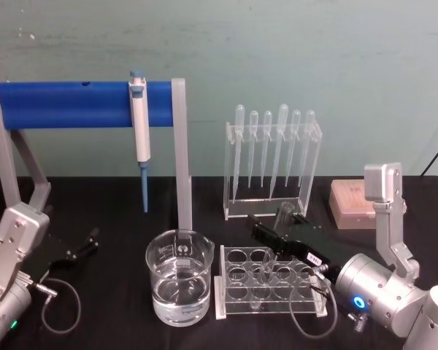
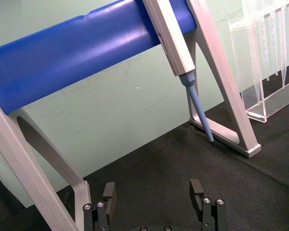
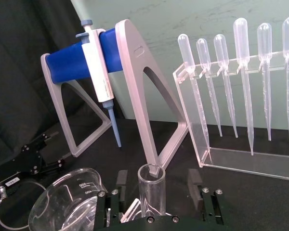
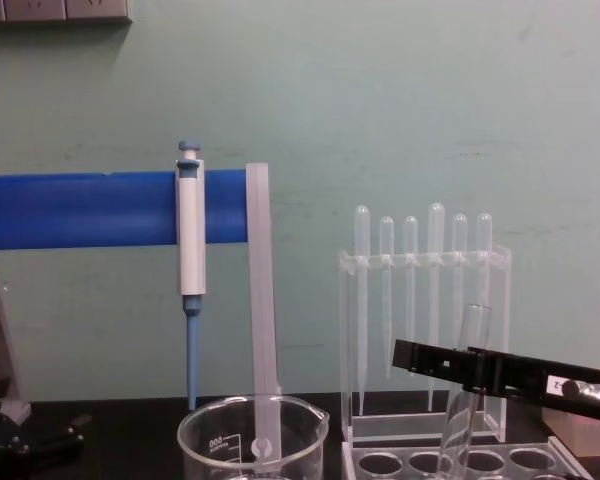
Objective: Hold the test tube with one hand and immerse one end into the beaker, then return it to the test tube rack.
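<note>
Jaws of the right gripper [image 1: 277, 227] are spread wide in the head view, one on each side of the tube [image 1: 283, 213]. The tube is clear glass with an open rim on top. It leans, and its low end goes down into a hole of the rack [image 1: 233, 302]. That low end is hard to make out through the clear rack. The beaker [image 1: 177, 277] stands just beside the rack with water in it. The left gripper [image 1: 87, 244] rests far off on the black counter [image 1: 117, 211].

From the left wrist, the left gripper [image 2: 154, 195] has its jaws spread with nothing between them. Beyond it hangs the pipettor [image 2: 171, 43].

From the right wrist, the tube [image 3: 151, 178] stands in the middle of the right gripper [image 3: 157, 182], with a gap on each side. The jaws do not touch it. Its low part is hidden behind the gripper. The beaker [image 3: 67, 192] is near, cut off at the edge.

From the chest, the tube [image 4: 472, 325] leans and crosses the black right gripper [image 4: 475, 368]. Its bottom goes into the rack [image 4: 460, 462] and is cut off. The beaker [image 4: 252, 430] shows its top half.
</note>
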### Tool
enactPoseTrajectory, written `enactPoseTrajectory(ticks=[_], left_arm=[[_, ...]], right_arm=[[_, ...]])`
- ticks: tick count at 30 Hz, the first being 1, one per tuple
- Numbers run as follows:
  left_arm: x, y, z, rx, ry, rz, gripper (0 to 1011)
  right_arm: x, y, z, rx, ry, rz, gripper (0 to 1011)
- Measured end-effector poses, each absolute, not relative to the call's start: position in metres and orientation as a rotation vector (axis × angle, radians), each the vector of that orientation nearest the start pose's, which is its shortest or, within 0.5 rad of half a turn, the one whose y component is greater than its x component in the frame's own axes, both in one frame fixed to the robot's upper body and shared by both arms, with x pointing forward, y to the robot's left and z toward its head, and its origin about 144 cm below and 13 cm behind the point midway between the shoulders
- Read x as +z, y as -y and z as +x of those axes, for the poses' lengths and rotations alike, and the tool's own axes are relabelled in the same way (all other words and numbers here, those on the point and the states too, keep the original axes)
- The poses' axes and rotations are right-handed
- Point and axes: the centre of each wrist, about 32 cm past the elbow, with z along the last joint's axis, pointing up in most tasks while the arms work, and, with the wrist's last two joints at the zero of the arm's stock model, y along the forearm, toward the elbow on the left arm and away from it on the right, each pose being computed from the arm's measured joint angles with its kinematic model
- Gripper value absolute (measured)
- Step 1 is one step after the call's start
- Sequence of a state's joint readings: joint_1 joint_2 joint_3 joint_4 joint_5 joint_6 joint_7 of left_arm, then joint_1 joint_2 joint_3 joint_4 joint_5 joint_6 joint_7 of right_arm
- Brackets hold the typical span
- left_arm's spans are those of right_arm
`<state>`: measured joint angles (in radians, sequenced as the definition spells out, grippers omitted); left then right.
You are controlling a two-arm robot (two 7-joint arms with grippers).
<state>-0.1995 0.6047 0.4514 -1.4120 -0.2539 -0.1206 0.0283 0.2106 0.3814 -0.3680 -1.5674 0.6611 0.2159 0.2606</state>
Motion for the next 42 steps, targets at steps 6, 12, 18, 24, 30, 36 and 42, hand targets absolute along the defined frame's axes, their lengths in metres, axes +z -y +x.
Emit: enactPoseTrajectory(ticks=[6,12,18,24,30,36,42], left_arm=[[1.14,-0.31,0.489,1.248,0.285,0.304,1000],[1.14,-0.31,0.489,1.248,0.285,0.304,1000],[1.14,-0.31,0.489,1.248,0.285,0.304,1000],[1.14,-0.31,0.489,1.248,0.285,0.305,1000],[1.14,-0.31,0.489,1.248,0.285,0.304,1000],[1.14,-0.31,0.489,1.248,0.285,0.304,1000],[1.14,-0.31,0.489,1.248,0.285,0.304,1000]], right_arm=[[1.186,0.228,0.499,-0.933,-0.292,0.051,635],[1.187,0.228,0.499,-0.935,-0.286,0.058,433],[1.189,0.227,0.498,-0.937,-0.271,0.06,254],[1.194,0.227,0.493,-0.938,-0.222,0.061,136],[1.201,0.226,0.488,-0.944,-0.129,0.049,136],[1.21,0.225,0.484,-0.938,-0.028,0.028,136],[1.221,0.226,0.482,-0.915,0.04,0.019,136]])
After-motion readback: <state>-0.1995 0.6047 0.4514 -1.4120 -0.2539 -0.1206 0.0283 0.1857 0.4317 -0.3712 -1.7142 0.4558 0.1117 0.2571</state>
